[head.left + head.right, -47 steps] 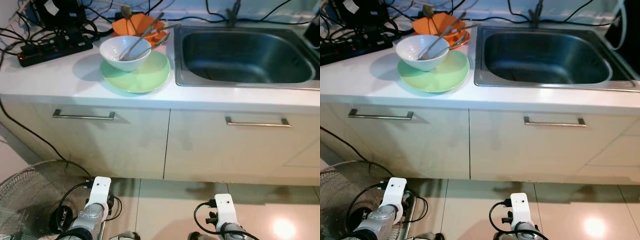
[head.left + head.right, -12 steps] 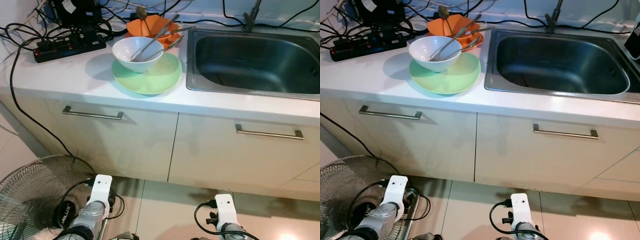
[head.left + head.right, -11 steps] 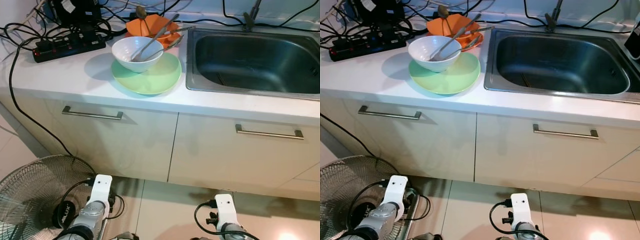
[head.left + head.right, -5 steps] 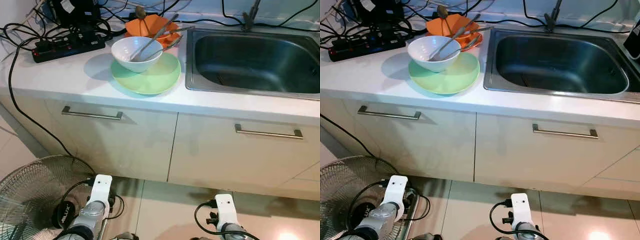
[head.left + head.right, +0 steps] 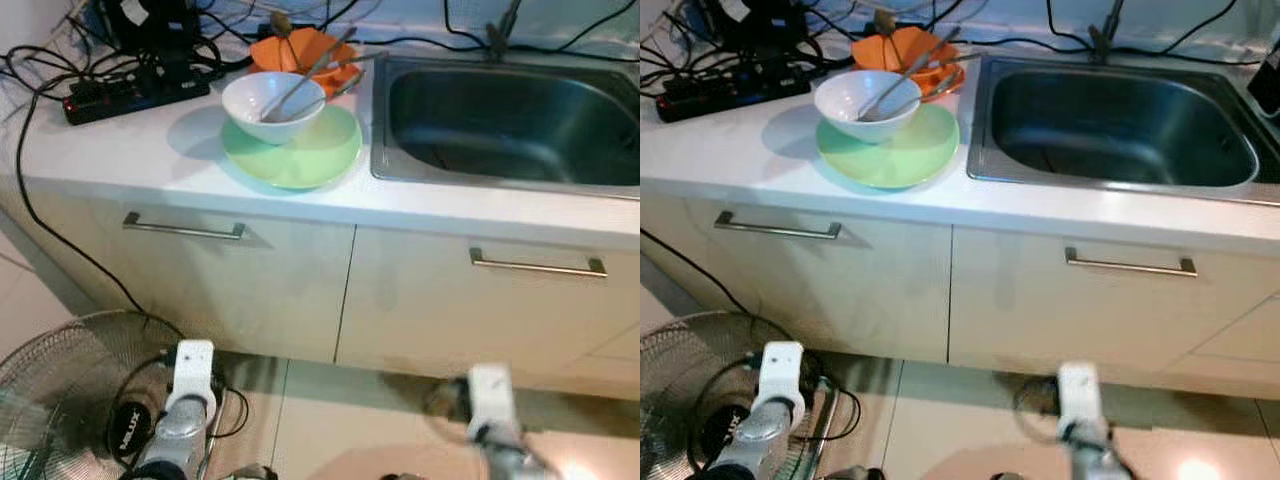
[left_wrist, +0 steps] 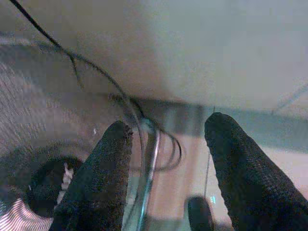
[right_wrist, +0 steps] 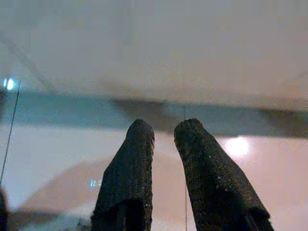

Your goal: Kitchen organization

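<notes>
Glossy beige floor tiles lie nearest, with both arms hanging low over them; the left pincer has its fingers spread wide above the wire cage of a floor fan, grasping nothing; the right pincer has its fingers drawn nearly together with a thin gap between them, also holding nothing. Compared with half a second ago, the right arm has shifted toward the robot's right and now shows blurred, so it seems to be swinging or lifting, while the left arm has barely moved; the cupboards and dishes sit almost where they did in the picture, so the robot looks to have stopped in front of its work.

Beyond the arms stand two cream cupboard doors, each with a steel handle. On the white surface above them rests a green plate carrying a white bowl with cutlery leaning in it; just behind is an orange dish holding more utensils. To the right, just beside the plate, is the steel sink; far left, a black power strip amid tangled cables.

My reading: nothing is yet handled; the stirring right arm suggests a first reach up to the dishes, likely toward the sink.
</notes>
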Robot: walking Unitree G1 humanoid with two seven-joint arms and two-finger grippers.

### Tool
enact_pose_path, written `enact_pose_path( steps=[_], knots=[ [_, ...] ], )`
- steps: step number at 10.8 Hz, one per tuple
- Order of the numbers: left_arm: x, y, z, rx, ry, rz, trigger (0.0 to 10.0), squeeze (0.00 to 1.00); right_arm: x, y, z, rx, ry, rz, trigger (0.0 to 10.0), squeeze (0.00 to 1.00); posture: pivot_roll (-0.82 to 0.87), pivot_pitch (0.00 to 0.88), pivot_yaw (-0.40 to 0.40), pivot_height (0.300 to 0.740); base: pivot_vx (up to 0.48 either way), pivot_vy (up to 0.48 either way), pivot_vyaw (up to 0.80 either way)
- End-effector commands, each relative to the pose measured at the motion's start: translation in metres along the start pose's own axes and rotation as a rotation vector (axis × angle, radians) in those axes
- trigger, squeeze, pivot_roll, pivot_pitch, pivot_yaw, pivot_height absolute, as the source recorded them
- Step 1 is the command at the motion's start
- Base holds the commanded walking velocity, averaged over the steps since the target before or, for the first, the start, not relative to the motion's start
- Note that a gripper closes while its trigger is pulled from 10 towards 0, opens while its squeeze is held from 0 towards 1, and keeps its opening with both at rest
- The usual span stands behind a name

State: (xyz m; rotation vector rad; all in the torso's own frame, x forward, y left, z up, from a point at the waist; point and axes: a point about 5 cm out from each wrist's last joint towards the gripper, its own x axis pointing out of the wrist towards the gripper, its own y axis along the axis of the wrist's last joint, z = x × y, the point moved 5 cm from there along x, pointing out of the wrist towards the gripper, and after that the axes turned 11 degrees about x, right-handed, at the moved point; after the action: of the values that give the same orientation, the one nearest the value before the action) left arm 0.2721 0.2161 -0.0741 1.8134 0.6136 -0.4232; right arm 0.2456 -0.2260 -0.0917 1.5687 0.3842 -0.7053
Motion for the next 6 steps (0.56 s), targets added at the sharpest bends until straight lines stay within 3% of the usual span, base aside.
enact_pose_path(
  steps=[1,2,3,4,6],
  knots=[
    [-0.003,-0.003,-0.003,-0.015,0.030,0.011,10.0,0.00,0.002,0.014,0.003,0.024,-0.011,0.061,10.0,0.00,0.05,0.094,0.013,0.740,0.000,0.000,0.00],
    [-0.004,0.001,-0.004,-0.015,0.043,0.059,10.0,0.00,0.004,0.039,-0.005,0.028,0.019,0.172,10.0,0.00,0.04,0.093,0.011,0.740,0.000,0.000,0.00],
    [-0.005,0.003,-0.005,-0.010,0.046,0.075,10.0,0.00,0.004,0.048,-0.010,0.033,0.031,0.213,10.0,0.00,0.04,0.091,0.013,0.740,0.000,0.000,0.00],
    [-0.006,0.006,-0.007,-0.002,0.056,0.111,10.0,0.00,0.000,0.066,-0.018,0.026,0.056,0.322,10.0,0.00,0.05,0.095,0.015,0.740,0.000,0.000,0.00],
    [-0.008,0.009,-0.010,0.030,0.070,0.151,10.0,0.00,-0.008,0.074,-0.018,0.036,0.061,0.408,10.0,0.00,0.04,0.104,0.022,0.740,0.000,0.000,0.00]
  ],
)
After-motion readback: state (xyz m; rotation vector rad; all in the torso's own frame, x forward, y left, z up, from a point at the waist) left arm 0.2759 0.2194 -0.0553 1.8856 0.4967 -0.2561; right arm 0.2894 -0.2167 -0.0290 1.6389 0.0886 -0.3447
